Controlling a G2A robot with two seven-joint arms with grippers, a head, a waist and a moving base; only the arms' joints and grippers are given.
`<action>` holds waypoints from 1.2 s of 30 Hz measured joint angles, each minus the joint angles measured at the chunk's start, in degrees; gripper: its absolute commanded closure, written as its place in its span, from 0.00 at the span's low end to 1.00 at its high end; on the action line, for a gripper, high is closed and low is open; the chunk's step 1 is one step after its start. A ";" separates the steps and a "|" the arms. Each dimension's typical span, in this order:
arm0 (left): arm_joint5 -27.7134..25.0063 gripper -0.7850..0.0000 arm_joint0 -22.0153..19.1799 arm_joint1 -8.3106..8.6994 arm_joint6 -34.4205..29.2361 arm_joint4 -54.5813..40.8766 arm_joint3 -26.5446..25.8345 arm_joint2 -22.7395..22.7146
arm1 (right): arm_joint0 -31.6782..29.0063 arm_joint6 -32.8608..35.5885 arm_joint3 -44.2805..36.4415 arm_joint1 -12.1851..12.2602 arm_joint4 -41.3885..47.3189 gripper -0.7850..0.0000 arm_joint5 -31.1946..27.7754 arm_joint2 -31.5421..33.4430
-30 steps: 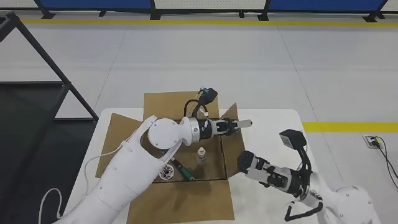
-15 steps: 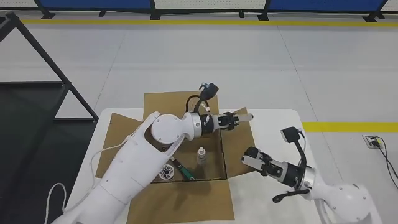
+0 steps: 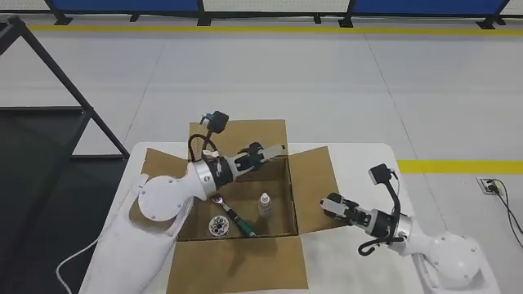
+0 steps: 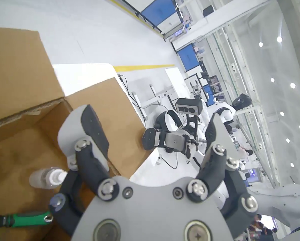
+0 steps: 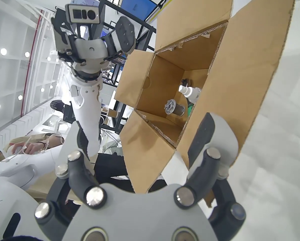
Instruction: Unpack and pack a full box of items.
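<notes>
An open cardboard box (image 3: 237, 135) stands mid-table with its flaps spread. On its floor lie a small clear bottle (image 3: 265, 205) with a white cap, a green-handled tool (image 3: 239, 222) and a round jar (image 3: 217, 226). My left gripper (image 3: 265, 152) hovers open over the box's far side, holding nothing; the bottle (image 4: 47, 176) and the green handle (image 4: 27, 219) lie below it. My right gripper (image 3: 328, 205) is open at the outer edge of the right flap (image 3: 315, 188), which lies just ahead of its fingers (image 5: 210, 136). The bottle (image 5: 190, 91) and jar (image 5: 173, 107) show inside.
The white table (image 3: 359, 163) has bare room to the right of the box and at the far right corner. The near flap (image 3: 237, 261) reaches toward the table's front edge. A dark frame (image 3: 49, 57) stands to the left of the table.
My left gripper has pulled back from the right flap to the left, over the box's far side. The right flap has dropped outward and lies flatter. My right gripper shifted slightly right.
</notes>
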 measured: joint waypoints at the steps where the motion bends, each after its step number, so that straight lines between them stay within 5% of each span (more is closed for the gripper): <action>1: 0.52 0.00 2.74 0.56 -0.32 0.74 -3.06 -2.17 | 0.13 -0.12 0.04 0.00 -0.08 0.00 0.09 -0.11; 4: 0.92 0.00 6.13 0.98 -0.44 1.31 -6.65 -4.37 | 0.09 -0.13 0.02 0.00 -0.09 0.00 0.09 -0.07; 18: 0.83 0.00 7.16 0.91 3.40 1.04 -7.10 -4.60 | -0.70 -1.68 -1.20 0.30 -1.43 0.00 0.71 -1.80; 36: 4.32 0.00 26.71 1.86 23.50 -3.95 -18.88 -20.18 | 0.63 -3.13 4.40 1.32 -2.29 0.00 1.82 -4.17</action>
